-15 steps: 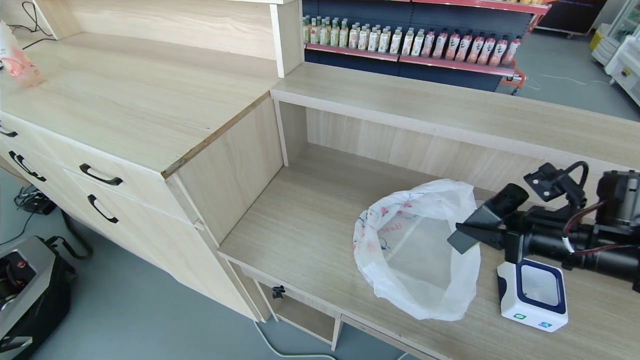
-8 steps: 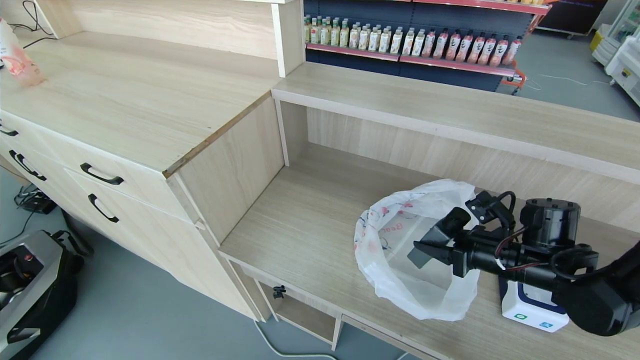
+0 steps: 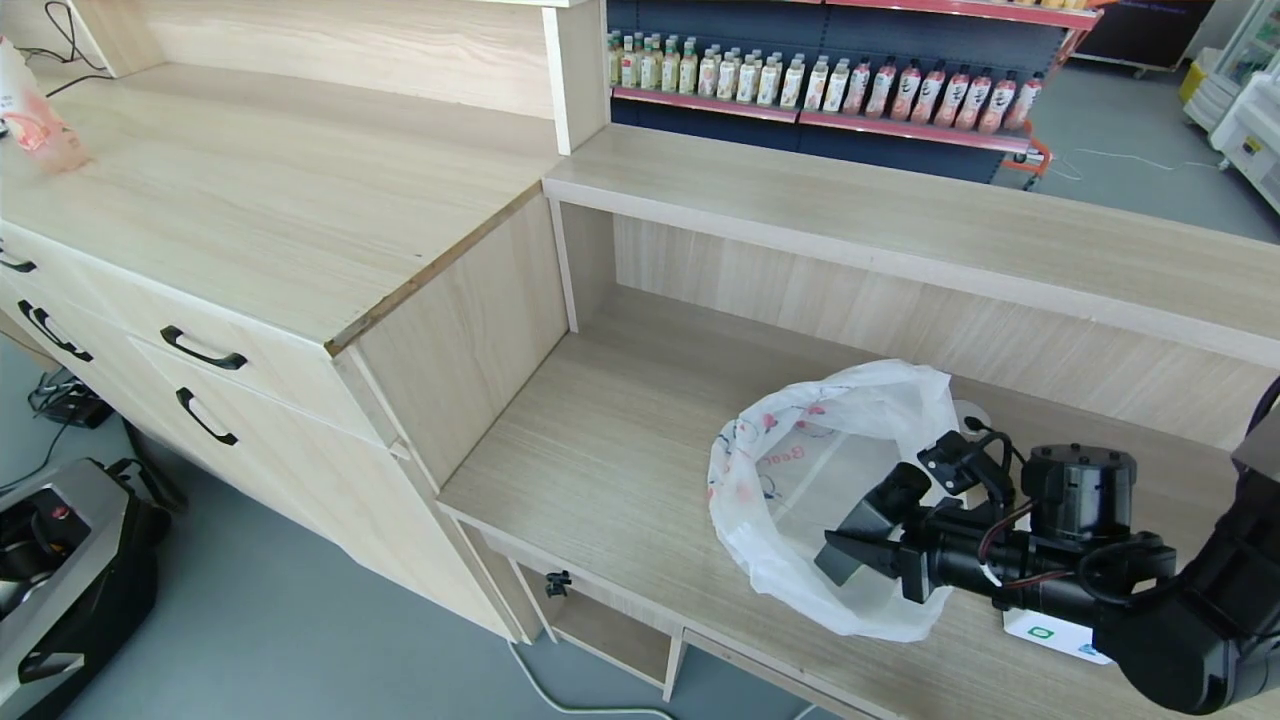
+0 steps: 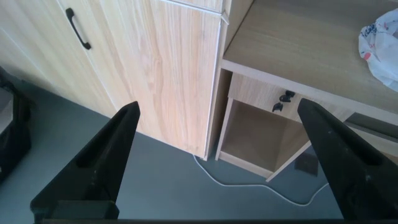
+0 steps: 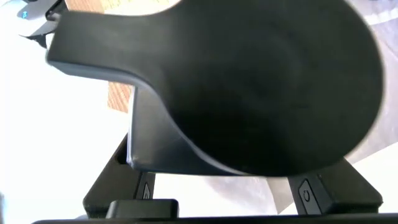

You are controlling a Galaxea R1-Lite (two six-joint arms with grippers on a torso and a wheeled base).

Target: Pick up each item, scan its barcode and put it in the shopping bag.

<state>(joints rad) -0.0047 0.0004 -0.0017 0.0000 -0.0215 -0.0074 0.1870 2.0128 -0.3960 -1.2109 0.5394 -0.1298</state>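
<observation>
The white translucent shopping bag (image 3: 790, 470) stands open on the lower counter (image 3: 620, 440). My right gripper (image 3: 865, 530) hovers at the bag's near right rim, pointing into its mouth. In the right wrist view it is shut on a black flat item with a round end (image 5: 249, 81), with the bag's plastic (image 5: 56, 155) behind. The white and blue barcode scanner (image 3: 1050, 632) sits right of the bag, mostly hidden under the right arm. My left gripper (image 4: 217, 162) hangs open and empty beside the counter, above the grey floor.
A raised ledge (image 3: 900, 220) runs behind the bag. A taller cabinet with black drawer handles (image 3: 200, 350) stands to the left, with a pink bottle (image 3: 30, 110) on top. A cable (image 4: 249, 180) lies on the floor under the counter.
The right arm has swung left and down with the black item, from above the scanner to the bag's mouth. The arm now covers most of the scanner.
</observation>
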